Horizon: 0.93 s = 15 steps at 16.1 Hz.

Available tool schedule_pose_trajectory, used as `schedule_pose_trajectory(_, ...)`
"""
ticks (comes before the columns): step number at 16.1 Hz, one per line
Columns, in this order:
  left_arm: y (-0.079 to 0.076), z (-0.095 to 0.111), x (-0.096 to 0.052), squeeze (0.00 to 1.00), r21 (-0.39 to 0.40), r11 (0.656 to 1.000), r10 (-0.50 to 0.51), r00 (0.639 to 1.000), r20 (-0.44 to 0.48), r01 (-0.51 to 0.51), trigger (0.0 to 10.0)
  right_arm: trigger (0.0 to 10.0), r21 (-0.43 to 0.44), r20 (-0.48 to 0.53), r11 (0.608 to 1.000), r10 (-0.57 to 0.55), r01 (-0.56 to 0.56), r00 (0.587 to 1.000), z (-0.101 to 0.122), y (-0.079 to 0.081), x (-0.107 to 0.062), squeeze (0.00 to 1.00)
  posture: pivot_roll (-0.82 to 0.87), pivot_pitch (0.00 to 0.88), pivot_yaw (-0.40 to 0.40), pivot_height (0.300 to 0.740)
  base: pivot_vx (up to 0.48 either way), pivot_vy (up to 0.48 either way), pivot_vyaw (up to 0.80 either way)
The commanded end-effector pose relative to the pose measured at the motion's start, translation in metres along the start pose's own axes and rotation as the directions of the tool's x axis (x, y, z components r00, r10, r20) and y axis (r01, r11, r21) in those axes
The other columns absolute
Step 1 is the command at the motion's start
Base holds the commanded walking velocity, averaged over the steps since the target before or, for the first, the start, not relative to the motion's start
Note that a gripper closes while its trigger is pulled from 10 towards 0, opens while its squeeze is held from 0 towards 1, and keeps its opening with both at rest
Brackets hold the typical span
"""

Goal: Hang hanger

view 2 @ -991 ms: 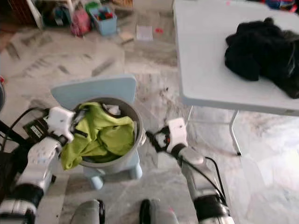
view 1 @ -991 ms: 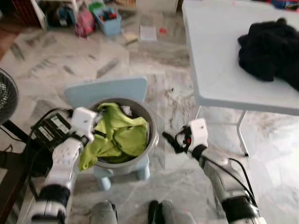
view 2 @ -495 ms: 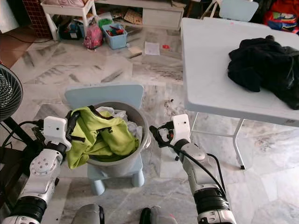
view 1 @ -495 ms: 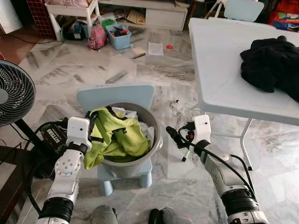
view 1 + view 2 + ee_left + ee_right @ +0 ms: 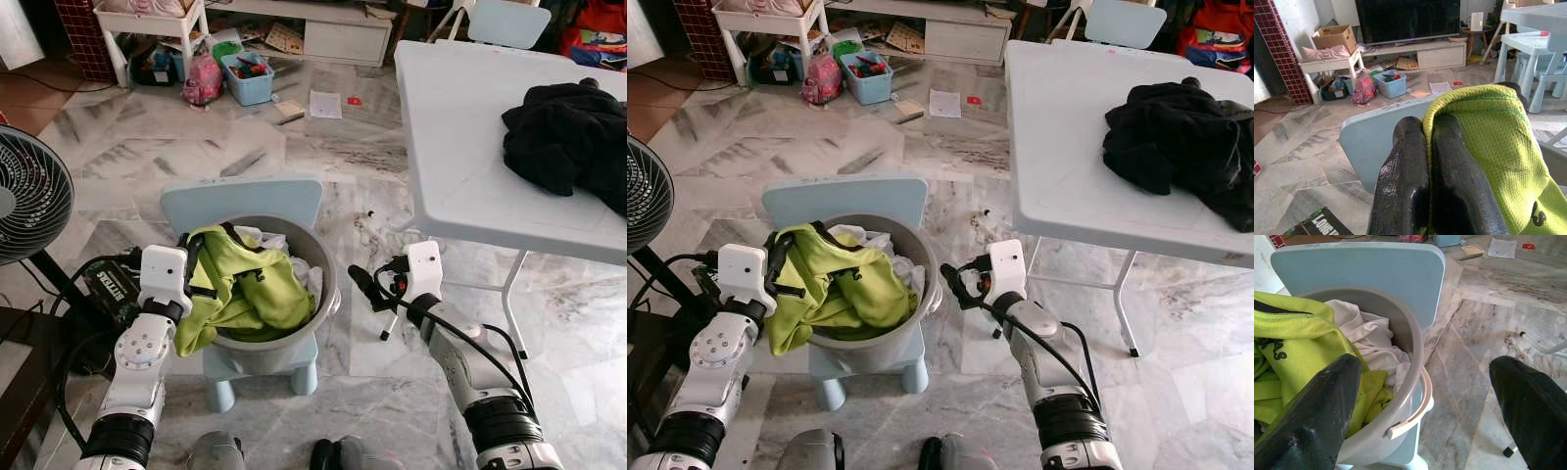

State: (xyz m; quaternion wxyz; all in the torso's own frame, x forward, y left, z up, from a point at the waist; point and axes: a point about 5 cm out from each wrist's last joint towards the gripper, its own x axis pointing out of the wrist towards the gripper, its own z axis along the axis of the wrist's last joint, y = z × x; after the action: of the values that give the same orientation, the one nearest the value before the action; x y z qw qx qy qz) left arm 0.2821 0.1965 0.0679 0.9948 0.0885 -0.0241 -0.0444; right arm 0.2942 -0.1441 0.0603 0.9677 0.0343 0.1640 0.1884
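Head views: a grey bucket [image 5: 318,294] stands on a small blue chair [image 5: 245,201], a lime-green shirt [image 5: 250,289] heaped in it. The left tool [image 5: 191,279] meets the shirt at the rim; the right tool [image 5: 361,286] hovers beside the bucket. Left wrist view: fingers [image 5: 1449,191] pinched together on shirt fabric. Right wrist view: fingers [image 5: 1312,411] spread wide, empty, the bucket between them.

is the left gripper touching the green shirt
Touching. In the left wrist view the left gripper has its jaws shut on a fold of the green shirt, cloth pinched between them.
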Motion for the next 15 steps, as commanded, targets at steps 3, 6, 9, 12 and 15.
schedule_pose_trajectory(3,0.0,0.004,0.001,0.0,0.01,1.0,-0.005,1.0,0.015,0.005,0.0,10.0,0.007,0.001,1.0,-0.008,0.008,1.0,0.0,-0.003,0.0,0.0,0.0,0.0,-0.078,0.74,0.0,0.0,0.0)
schedule_pose_trajectory(6,-0.02,-0.002,0.0,0.0,0.002,0.996,-0.09,0.99,-0.106,0.091,10.0,10.0,0.079,0.272,0.979,-0.2,0.185,0.941,0.024,-0.019,-0.011,0.0,-0.01,0.0,-0.049,0.74,0.0,0.0,0.0)
schedule_pose_trajectory(9,-0.021,-0.001,-0.002,0.0,0.015,0.995,-0.101,0.99,-0.094,0.103,10.0,10.0,0.088,0.292,0.956,-0.294,0.28,0.91,0.027,-0.029,-0.013,0.0,-0.01,0.0,-0.035,0.74,0.0,0.0,0.0)
schedule_pose_trajectory(12,-0.021,0.002,0.001,0.0,0.009,0.993,-0.117,0.989,-0.093,0.119,10.0,10.0,0.119,0.296,0.95,-0.311,0.288,0.903,0.02,-0.028,-0.014,0.0,-0.02,0.0,-0.017,0.74,0.0,0.0,0.0)
schedule_pose_trajectory(15,-0.02,0.005,0.009,0.0,0.031,0.992,-0.122,0.99,-0.07,0.124,10.0,10.0,0.114,0.298,0.941,-0.338,0.318,0.893,0.013,-0.026,-0.015,0.0,-0.03,0.0,-0.004,0.74,0.0,0.0,0.0)
